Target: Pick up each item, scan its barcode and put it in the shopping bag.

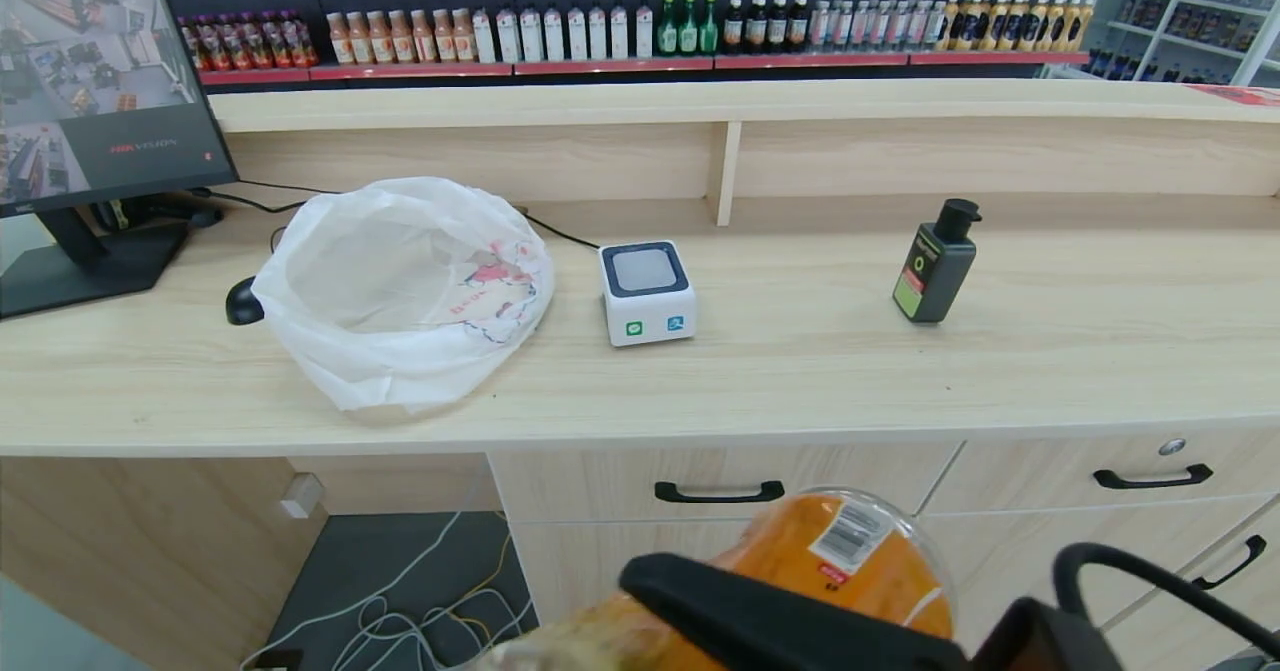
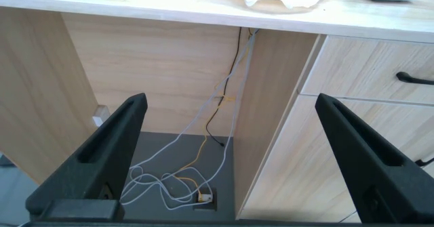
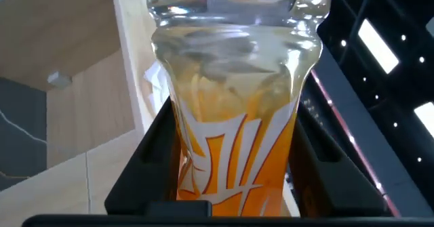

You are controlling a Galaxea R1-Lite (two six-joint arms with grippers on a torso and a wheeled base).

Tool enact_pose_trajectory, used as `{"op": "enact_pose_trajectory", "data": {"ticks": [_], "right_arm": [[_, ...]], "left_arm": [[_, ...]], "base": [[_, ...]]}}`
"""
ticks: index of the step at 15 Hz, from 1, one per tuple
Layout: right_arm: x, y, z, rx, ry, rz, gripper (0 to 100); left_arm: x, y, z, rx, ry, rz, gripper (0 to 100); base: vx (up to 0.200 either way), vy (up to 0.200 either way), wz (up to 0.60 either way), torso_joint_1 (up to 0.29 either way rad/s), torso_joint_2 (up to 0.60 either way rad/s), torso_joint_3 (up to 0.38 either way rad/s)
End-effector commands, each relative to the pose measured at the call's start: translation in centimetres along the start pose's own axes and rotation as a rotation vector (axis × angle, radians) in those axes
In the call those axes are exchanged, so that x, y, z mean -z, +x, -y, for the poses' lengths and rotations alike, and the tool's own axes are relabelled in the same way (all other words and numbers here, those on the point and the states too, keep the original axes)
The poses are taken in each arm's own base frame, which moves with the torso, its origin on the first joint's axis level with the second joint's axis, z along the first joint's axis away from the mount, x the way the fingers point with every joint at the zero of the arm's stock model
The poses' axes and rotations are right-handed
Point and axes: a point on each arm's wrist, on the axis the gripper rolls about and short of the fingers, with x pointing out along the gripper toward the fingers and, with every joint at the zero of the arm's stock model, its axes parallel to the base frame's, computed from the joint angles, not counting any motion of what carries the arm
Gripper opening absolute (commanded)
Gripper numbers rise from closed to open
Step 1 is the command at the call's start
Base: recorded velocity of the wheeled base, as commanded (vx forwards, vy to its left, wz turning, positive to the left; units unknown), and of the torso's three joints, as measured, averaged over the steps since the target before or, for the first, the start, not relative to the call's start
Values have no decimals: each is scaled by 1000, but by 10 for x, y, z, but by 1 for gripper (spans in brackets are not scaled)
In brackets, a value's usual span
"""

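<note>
Shop, checkout area.
- Shelf (image 1: 600, 68) behind: red-edged, long row of bottled drinks, sauces.
- Stocked racks (image 1: 1190, 11) far right.
- Wood counter (image 1: 800, 381), drawers (image 1: 600, 476) below.
- Scanner (image 1: 646, 291) on counter.
- Bag (image 1: 400, 291) beside it, open.
- Monitor (image 1: 90, 81): security-camera views of aisles.

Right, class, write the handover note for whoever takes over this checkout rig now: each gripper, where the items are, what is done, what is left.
Right gripper shut on the orange bottle, held up in front of the counter, barcode sticker facing up.
Left gripper open, empty, just above counter level.
On the counter: shopping bag open, nothing visible inside; scanner to its right; dark pump bottle upright further right.
Done: orange bottle picked up.
Left: scan and bag it, then pick up, scan and bag the dark pump bottle.
</note>
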Motion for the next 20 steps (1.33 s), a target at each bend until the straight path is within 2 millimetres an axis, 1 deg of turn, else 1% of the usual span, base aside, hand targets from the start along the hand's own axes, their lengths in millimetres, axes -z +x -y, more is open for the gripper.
{"op": "enact_pose_trajectory", "data": {"ticks": [1,14,18,20], "right_arm": [[-3,12,-14,-47,-32,0,0],[-2,12,-13,-43,-248,-26,0],[-2,10,-15,-60,-325,8,0],[2,11,-15,-67,-383,14,0]], "left_arm": [[0,0,0,-1,0,0,100],[0,0,0,-1,0,0,100],[0,0,0,-1,0,0,100],[0,0,0,-1,0,0,100]], "base": [[0,0,0,0,0,0],[0,0,0,0,0,0],[0,0,0,0,0,0],[0,0,0,0,0,0]]}}
